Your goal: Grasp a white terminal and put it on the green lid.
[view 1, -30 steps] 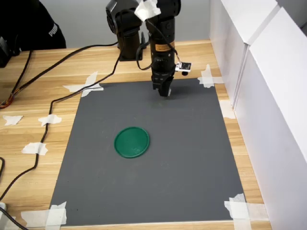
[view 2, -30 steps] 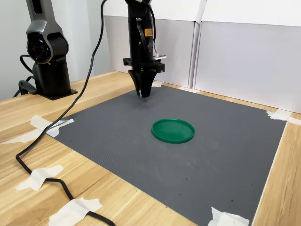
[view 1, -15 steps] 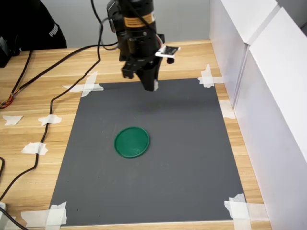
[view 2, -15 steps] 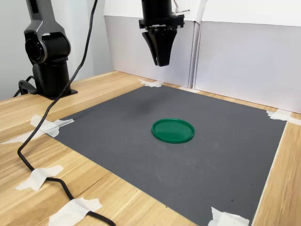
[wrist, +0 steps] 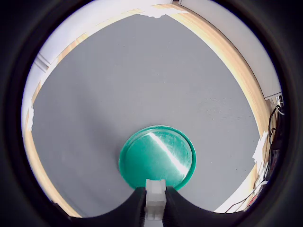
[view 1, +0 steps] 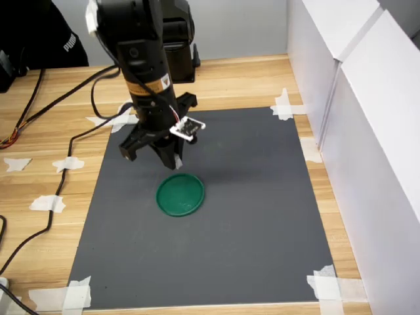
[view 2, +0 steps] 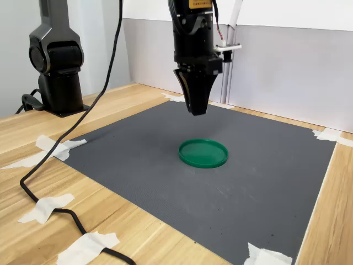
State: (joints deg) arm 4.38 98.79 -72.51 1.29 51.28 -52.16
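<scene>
The green lid [view 1: 180, 195] lies flat on the grey mat [view 1: 262, 216], also seen as the green lid [view 2: 203, 153] and the green lid [wrist: 157, 158]. In the wrist view, the white terminal [wrist: 155, 199] sits pinched between the two dark fingers [wrist: 136, 205], with my gripper [wrist: 155, 193] shut on it. In both exterior views the gripper [view 1: 176, 162] points down and hangs in the air above the lid's far rim, clear of it; its tip [view 2: 198, 110] hides the terminal in the second exterior view.
White panels [view 1: 367, 131] wall off the first exterior view's right side. Tape scraps [view 1: 328, 287] hold the mat's corners. A black cable [view 1: 72, 138] runs over the wooden table [view 1: 39, 164]. The arm's base [view 2: 58, 72] stands at the second exterior view's left.
The gripper was low at the mat's far edge, rose, and has swung across to hang over the green lid's far rim. The lid has not moved.
</scene>
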